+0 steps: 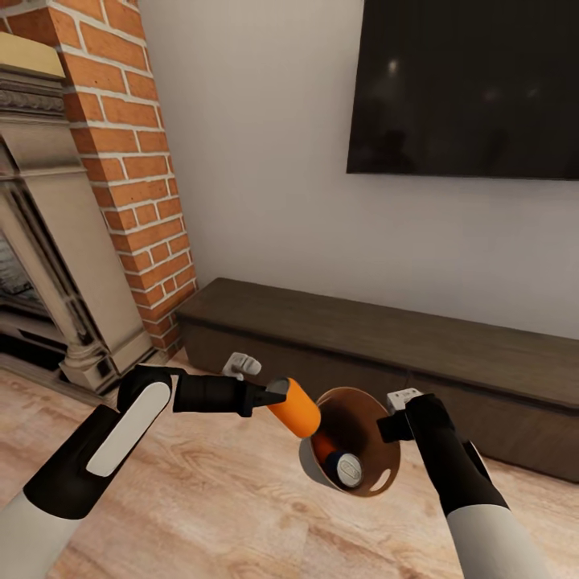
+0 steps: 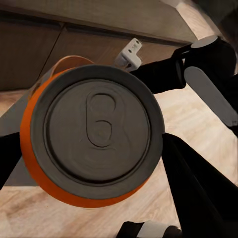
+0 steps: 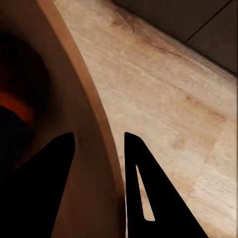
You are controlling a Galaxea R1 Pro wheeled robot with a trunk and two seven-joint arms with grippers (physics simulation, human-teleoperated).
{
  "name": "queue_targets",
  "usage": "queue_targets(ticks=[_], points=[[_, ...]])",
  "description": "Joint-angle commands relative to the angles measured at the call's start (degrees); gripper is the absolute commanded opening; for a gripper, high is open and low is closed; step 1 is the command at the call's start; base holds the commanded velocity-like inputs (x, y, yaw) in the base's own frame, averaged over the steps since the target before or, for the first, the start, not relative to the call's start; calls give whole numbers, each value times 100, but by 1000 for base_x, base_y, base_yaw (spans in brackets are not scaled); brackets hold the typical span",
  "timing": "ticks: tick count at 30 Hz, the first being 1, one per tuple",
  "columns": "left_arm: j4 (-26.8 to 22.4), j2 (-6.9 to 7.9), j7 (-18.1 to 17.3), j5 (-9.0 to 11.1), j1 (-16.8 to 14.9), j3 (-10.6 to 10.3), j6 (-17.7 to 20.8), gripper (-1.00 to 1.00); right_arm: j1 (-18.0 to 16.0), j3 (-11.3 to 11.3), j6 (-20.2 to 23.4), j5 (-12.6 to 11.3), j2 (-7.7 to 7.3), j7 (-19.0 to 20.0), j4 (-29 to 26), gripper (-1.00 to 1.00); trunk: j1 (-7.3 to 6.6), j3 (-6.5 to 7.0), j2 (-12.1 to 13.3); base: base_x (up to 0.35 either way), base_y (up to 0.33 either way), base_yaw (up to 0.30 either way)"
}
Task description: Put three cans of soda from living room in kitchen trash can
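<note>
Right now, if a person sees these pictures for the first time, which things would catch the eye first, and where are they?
First is the bright orange can, held by the left gripper at the rim of the bin, low in the middle of the head view. The right gripper holds that bin tilted in the air by its rim, with a dark blue can and something orange inside. Behind them are the brick fireplace and the black TV.

Matt grey metal top (image 2: 96, 134), wood-grain floor (image 1: 217, 498)
</note>
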Motion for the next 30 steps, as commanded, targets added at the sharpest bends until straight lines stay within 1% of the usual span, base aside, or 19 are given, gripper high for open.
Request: queue_targets(ticks=[1,2,6,9,11,12,15,16,18,20,22,24,25,26,27,28,30], points=[[0,-9,-9,8,0,0,0,-100,-2,-1,9,-54,5,18,1,-100,-23,19,41,0,0,0],[-1,-19,-10,65,-3,-4,0,-100,-2,0,9,-54,13,15,2,-100,-45,37,81,0,0,0],[-3,1,-10,146,-11,-8,0,-100,-3,0,9,-53,19,12,25,-100,-133,109,242,0,0,0],[-9,33,-50,281,-16,-5,0,-100,-3,0,9,-53,23,11,49,-100,-198,162,362,0,0,0],[-10,33,-70,314,-17,-3,0,-100,-3,4,9,-53,31,11,53,-100,-242,198,442,0,0,0],[-8,25,-74,327,-16,-2,0,-100,-3,6,9,-53,51,11,53,-100,-242,198,442,0,0,0],[-3,-2,-73,326,-8,-3,0,-100,-3,8,9,-36,152,0,51,-100,-242,198,442,0,0,0],[4,-17,-64,311,-8,-7,0,-100,-3,16,9,-27,246,-61,50,-100,-242,198,442,0,0,0],[14,-44,-44,289,-9,-9,0,-100,-3,91,9,-28,375,-258,49,-100,-242,198,442,0,0,0],[24,-92,-21,274,-9,-9,0,-100,-3,167,9,-32,440,-367,49,-100,-242,198,442,0,0,0],[39,-169,38,255,-9,-10,0,-100,-3,219,9,-33,482,-423,48,-100,-242,198,442,0,0,0],[50,-311,242,244,-9,-20,0,-100,-3,270,9,-34,514,-462,44,-100,-242,198,442,0,0,0],[52,-355,309,242,-9,-39,0,-100,-3,285,9,-35,520,-468,43,-100,-242,198,442,0,0,0],[60,-446,453,236,-9,-125,0,-100,-3,322,9,-32,537,-476,42,-100,-242,198,442,0,0,0],[68,-524,620,233,-9,-284,0,-100,-3,358,9,-30,556,-481,41,-100,-242,198,442,0,0,0],[75,-562,714,232,-9,-377,0,-100,-3,373,9,-29,561,-483,41,-100,-242,198,442,0,0,0],[110,-742,1113,229,-9,-716,0,-100,-3,409,9,-28,580,-487,40,-100,-242,198,442,0,0,0]])
